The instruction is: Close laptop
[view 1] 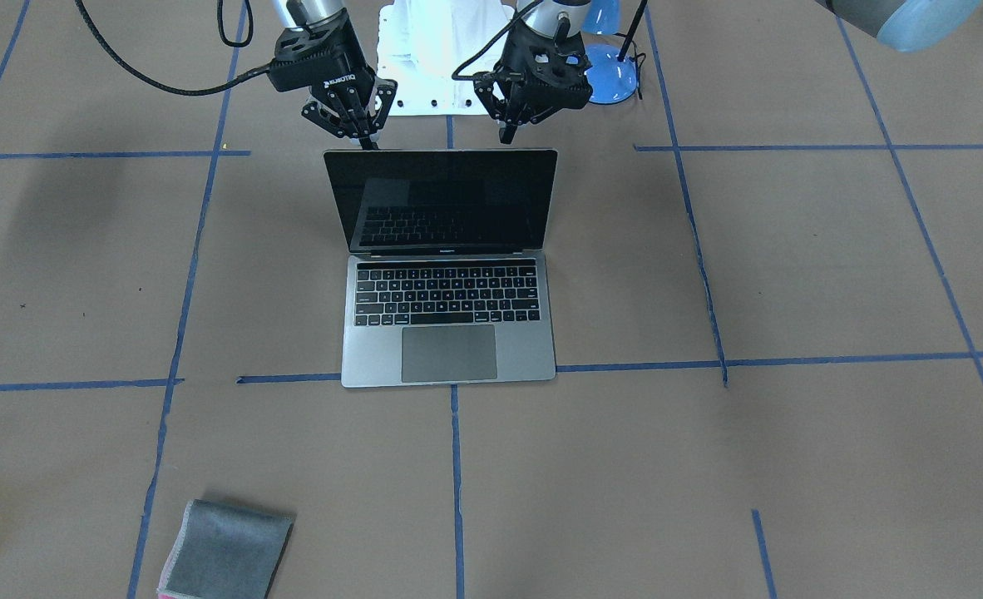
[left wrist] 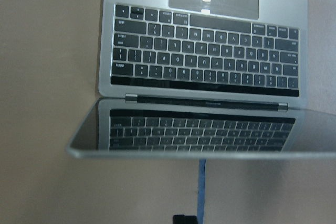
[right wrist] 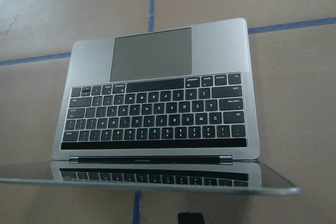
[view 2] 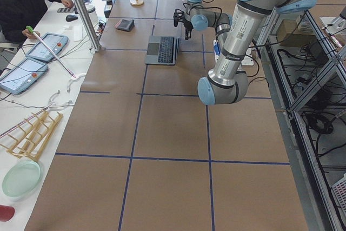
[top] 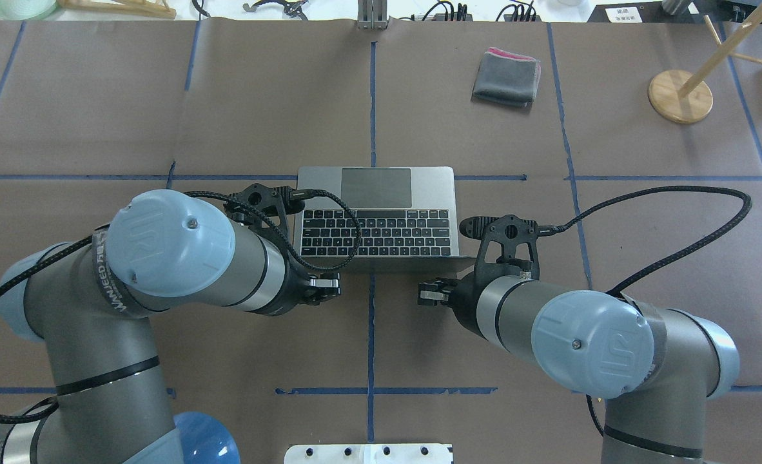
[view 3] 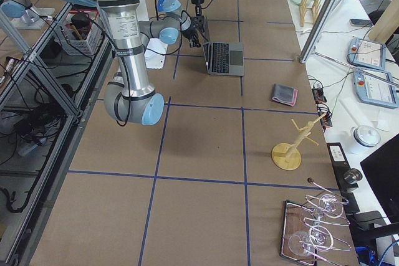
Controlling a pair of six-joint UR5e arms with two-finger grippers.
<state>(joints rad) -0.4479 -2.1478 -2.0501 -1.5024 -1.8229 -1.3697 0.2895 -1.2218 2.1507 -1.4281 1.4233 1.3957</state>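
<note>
left gripper (view 1: pixel 506 133) and right gripper (view 1: pixel 365 137), pinched together, near open laptop (view 1: pixel 448 287) lid edge; grey cloth (view 1: pixel 225 549) well apart

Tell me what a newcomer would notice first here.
The open thin space-grey metal laptop sits mid-table, its black screen upright and facing away from the robot. The black two-finger left gripper and right gripper hang close behind the lid's top edge, fingers together. A small grey folded cloth lies apart.

Grey tube arms (top: pixel 252 278), pale-blue joint caps (top: pixel 168 241), black braided cables (top: pixel 677 191); right pincer (view 1: pixel 366 138) black, white lettering (view 1: pixel 338 83), probably "ROBOTIQ".
</note>
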